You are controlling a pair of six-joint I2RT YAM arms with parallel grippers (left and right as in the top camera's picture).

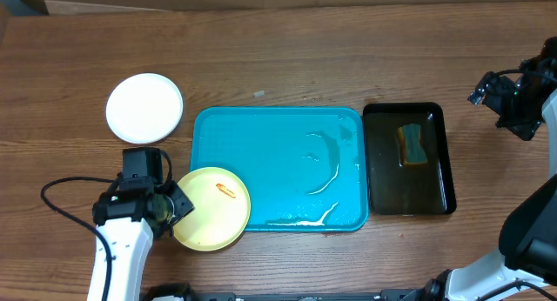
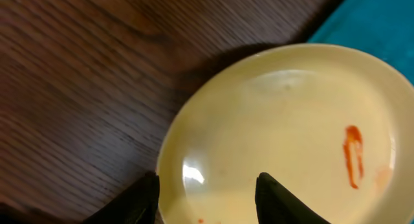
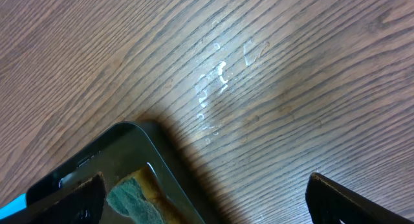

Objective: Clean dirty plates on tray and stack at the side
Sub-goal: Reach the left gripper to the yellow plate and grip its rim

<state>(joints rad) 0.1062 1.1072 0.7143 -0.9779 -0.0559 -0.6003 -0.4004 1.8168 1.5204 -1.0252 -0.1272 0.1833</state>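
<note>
Yellow plate (image 1: 211, 210) is being seen lying across the 7 o'clock corner of the turquoise tray (image 1: 261, 144), partly on the bench (image 1: 287, 57). An orange smear (image 1: 224, 190) is being carried on it, so it is being judged uncleaned. White plate (image 1: 144, 108) is being seen on the bench at the tray's 10 o'clock, apart from it, with no smear showing; this is being taken as the stack spot. No third plate is being shown.

Left claw (image 1: 180, 207) is being held at the yellow plate's 9 o'clock rim. In the left wrist view its jaws are being shown spread, one finger (image 2: 139, 198) outside the rim over wood, the other over the plate's inside, nothing pinched. Right claw (image 3: 204, 201) is being held spread wide over bare bench at 1 o'clock of the black tray (image 1: 376, 162), gripping nothing. A sponge (image 1: 412, 143) is lying in that tray.

Step judged: smear wipe being set up. Sponge should be fetched by the right claw and the plate steadied at its rim by the left. The wipe should be pressed lightly, since the plate is overhanging the tray rim and may be tipped.
</note>
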